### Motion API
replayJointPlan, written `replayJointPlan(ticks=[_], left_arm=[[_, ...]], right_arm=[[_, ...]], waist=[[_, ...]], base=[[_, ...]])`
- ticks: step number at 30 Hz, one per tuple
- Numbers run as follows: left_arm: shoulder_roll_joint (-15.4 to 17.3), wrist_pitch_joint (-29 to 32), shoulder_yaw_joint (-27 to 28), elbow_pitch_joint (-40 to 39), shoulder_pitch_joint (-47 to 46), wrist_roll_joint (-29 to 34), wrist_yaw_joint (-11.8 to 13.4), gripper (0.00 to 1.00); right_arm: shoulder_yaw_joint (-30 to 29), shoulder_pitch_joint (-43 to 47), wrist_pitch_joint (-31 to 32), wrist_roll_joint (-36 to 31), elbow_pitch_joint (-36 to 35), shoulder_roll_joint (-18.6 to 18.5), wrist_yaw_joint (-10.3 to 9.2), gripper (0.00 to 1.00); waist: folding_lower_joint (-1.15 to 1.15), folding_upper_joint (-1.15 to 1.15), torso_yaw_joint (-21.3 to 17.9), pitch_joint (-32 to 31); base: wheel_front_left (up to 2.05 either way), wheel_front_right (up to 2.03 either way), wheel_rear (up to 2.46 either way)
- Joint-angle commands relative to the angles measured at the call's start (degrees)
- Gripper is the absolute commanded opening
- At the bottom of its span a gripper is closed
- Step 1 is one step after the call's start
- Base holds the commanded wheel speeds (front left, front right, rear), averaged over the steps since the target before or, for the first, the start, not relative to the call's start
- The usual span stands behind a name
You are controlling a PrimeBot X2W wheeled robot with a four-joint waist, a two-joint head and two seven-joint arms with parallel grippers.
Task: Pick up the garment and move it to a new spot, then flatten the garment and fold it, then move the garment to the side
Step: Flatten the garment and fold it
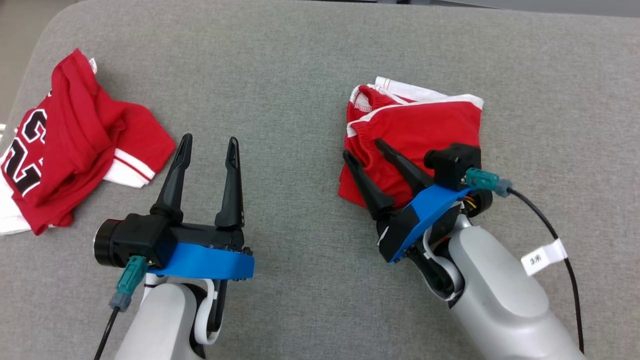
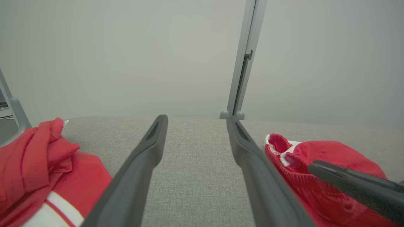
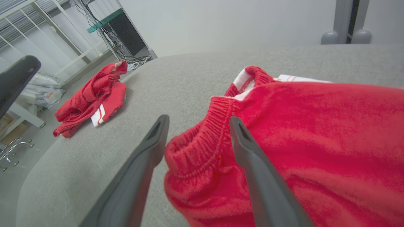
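Observation:
The garment (image 1: pixel 425 130) is a pair of red shorts with white trim, lying folded into a compact stack on the right of the grey fabric surface (image 1: pixel 300 75). My right gripper (image 1: pixel 365 149) is open at the stack's left edge. In the right wrist view the gathered red waistband (image 3: pixel 202 142) bulges between the spread fingers of that gripper (image 3: pixel 199 121), and neither finger pinches it. My left gripper (image 1: pixel 210 140) stands open over bare fabric in the middle, holding nothing. In the left wrist view the left gripper (image 2: pixel 197 119) has the shorts (image 2: pixel 315 151) to its right.
A crumpled red jersey (image 1: pixel 75 135) with a black-and-white number lies at the surface's left edge, also in the wrist views (image 2: pixel 31 164) (image 3: pixel 91 94). Bare grey fabric lies between the two garments. A cable (image 1: pixel 560 240) trails from the right wrist.

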Motion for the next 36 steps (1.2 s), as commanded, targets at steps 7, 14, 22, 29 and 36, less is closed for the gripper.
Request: replayJointPlan(ticks=[7, 14, 22, 29, 36], left_arm=[[0.08, -0.25, 1.12, 1.11, 0.94, 1.47, -0.11, 1.0], [1.13, -0.24, 2.36, 2.62, 2.69, 1.59, 0.41, 1.0], [2.95, -0.24, 4.36, 3.7, 6.17, 0.83, 1.23, 1.0], [4.02, -0.06, 5.04, 4.45, 10.55, 0.03, 1.61, 1.0], [5.05, 0.54, 4.72, 5.33, 14.46, -0.63, 1.52, 1.0]], right_arm=[[1.42, 0.86, -10.23, -3.19, -4.68, -3.16, 0.0, 1.0], [-11.0, 9.34, -12.51, -8.3, -11.85, -6.5, 0.0, 1.0], [-23.8, 21.92, -10.0, -13.4, -19.87, -6.15, 0.0, 1.0], [-27.41, 29.94, -5.57, -15.42, -25.42, -4.4, 0.0, 1.0], [-28.24, 36.22, -2.03, -16.47, -29.21, -2.35, 0.0, 1.0]], waist=[[-0.01, -0.01, -3.04, -2.06], [-0.01, -0.01, -6.65, -5.01], [-0.01, -0.01, -10.54, -9.31], [-0.01, -0.01, -11.8, -14.25], [-0.01, -0.01, -12.24, -18.63]], base=[[0.0, 0.0, 0.0], [0.0, 0.0, 0.0], [0.0, 0.0, 0.0], [0.0, 0.0, 0.0], [0.0, 0.0, 0.0]])
